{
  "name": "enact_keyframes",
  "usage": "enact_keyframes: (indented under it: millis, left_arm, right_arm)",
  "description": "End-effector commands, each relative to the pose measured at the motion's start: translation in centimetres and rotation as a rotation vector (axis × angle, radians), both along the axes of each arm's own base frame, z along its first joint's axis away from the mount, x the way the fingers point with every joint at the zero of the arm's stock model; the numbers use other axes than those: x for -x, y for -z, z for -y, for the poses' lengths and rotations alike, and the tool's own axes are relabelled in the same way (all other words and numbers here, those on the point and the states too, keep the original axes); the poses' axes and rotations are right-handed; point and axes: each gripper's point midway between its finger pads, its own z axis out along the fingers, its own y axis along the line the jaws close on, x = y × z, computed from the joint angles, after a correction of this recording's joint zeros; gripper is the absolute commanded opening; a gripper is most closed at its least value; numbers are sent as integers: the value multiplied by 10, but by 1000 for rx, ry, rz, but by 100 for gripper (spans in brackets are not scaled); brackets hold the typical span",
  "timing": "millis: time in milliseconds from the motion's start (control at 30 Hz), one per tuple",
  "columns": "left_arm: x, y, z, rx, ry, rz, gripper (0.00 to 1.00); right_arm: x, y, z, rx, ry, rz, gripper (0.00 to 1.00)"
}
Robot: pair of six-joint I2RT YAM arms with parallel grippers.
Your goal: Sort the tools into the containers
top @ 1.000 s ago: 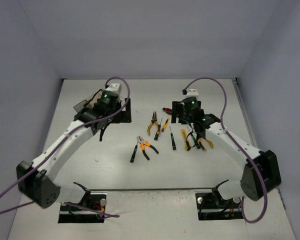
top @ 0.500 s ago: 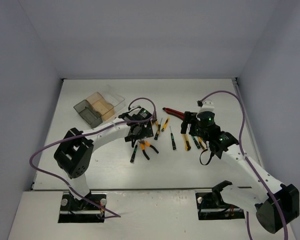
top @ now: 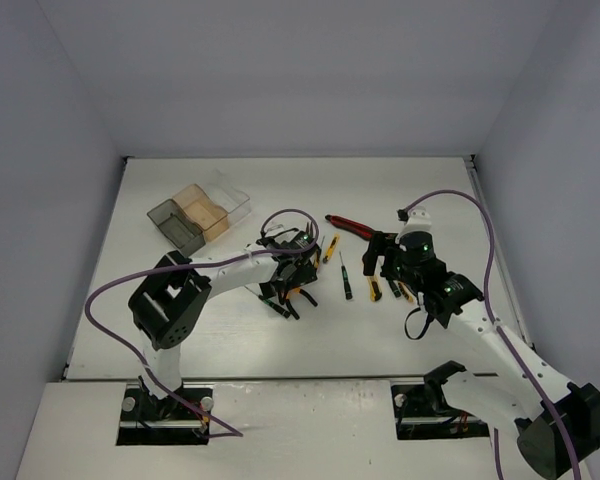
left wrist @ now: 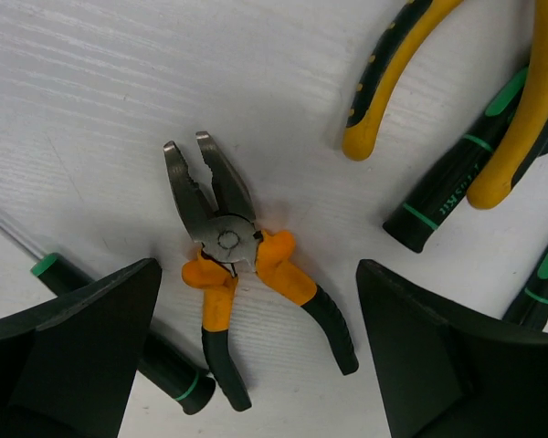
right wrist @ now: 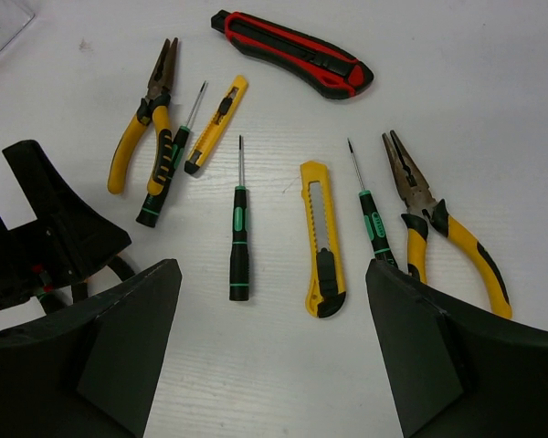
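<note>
Small orange-handled pliers (left wrist: 226, 274) lie flat on the white table, between the fingers of my open left gripper (left wrist: 256, 365), which hovers just above them (top: 285, 275). My right gripper (right wrist: 274, 365) is open and empty, above the table just near of a yellow utility knife (right wrist: 321, 239) and a black-green screwdriver (right wrist: 239, 233). Around these lie a red-black utility knife (right wrist: 292, 53), yellow pliers (right wrist: 139, 141), a small yellow knife (right wrist: 217, 123), another screwdriver (right wrist: 370, 214) and more yellow pliers (right wrist: 443, 233). The three joined bins, grey (top: 175, 222), amber (top: 202, 210) and clear (top: 230, 197), stand at the back left.
A black-green screwdriver handle (left wrist: 119, 338) lies by my left finger, beside the orange pliers. Yellow plier handles (left wrist: 384, 82) and another screwdriver (left wrist: 447, 182) lie close at the upper right of the left wrist view. The left arm's gripper (right wrist: 46, 237) shows in the right wrist view.
My left arm has swung from over the bins down to the orange pliers in the middle. My right gripper has drawn back toward the near side of the tools.
</note>
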Motion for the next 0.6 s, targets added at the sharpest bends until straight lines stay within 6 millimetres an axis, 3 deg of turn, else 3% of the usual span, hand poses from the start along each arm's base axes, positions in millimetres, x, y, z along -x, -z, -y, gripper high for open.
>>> enact_keyframes:
  millis: [0, 267, 567]
  left_arm:
    - [-6, -7, 8, 45, -68, 28, 87]
    - [1, 6, 6, 22, -63, 3, 83]
    - [-20, -3, -17, -27, -84, 44, 75]
  right_arm:
    - [-3, -12, -2, -34, -5, 51, 80]
    - [-1, -9, -1, -33, -6, 46, 81]
    - [0, -8, -2, -38, -13, 43, 81]
